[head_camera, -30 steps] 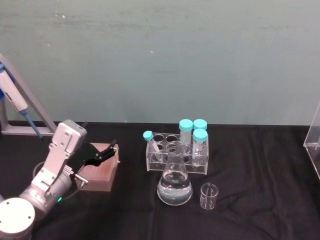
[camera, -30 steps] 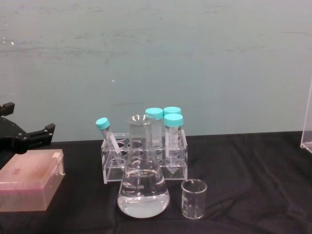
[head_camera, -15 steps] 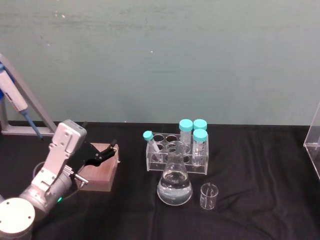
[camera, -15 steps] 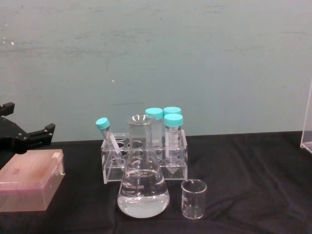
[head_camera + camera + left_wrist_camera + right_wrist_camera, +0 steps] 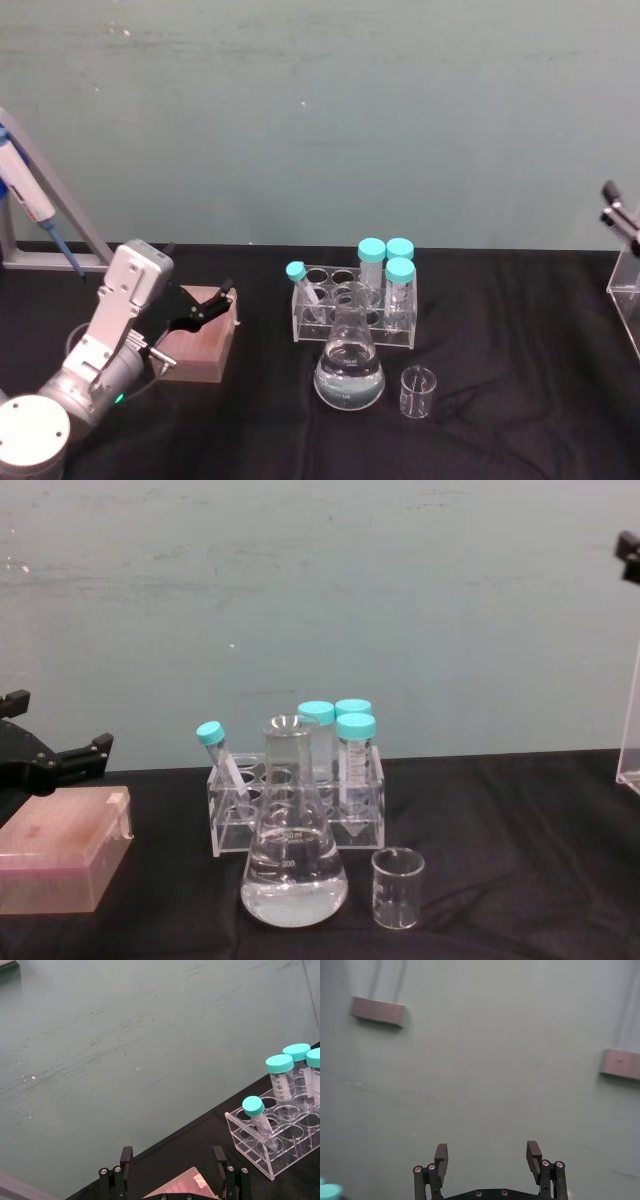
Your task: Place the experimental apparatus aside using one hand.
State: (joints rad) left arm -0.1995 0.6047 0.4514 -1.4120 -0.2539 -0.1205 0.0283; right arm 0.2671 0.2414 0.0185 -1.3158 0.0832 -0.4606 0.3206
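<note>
The clear acrylic tube rack (image 5: 354,318) stands near the middle of the black table cloth (image 5: 500,420). It carries four clear tubes with teal caps (image 5: 399,272): three are upright at its right end and one leans at its left end. At 6 o'clock from the rack stands the conical glass flask (image 5: 349,372), with clear liquid in its lower part. It is just in front of the rack, but I cannot tell whether they touch. The small glass beaker (image 5: 417,392) is just beside the flask, at about 4 o'clock from it, and apart from it.

The left gripper (image 5: 172,1152), black on a silver wrist, hangs at 9 o'clock from the rack, above the pink rectangular plastic box (image 5: 205,345). Its two fingers are spread wide and pinch nothing. The right gripper (image 5: 487,1149) is high in the air at about 2 o'clock from the rack, well apart from the glassware. Its fingers are also spread.
</note>
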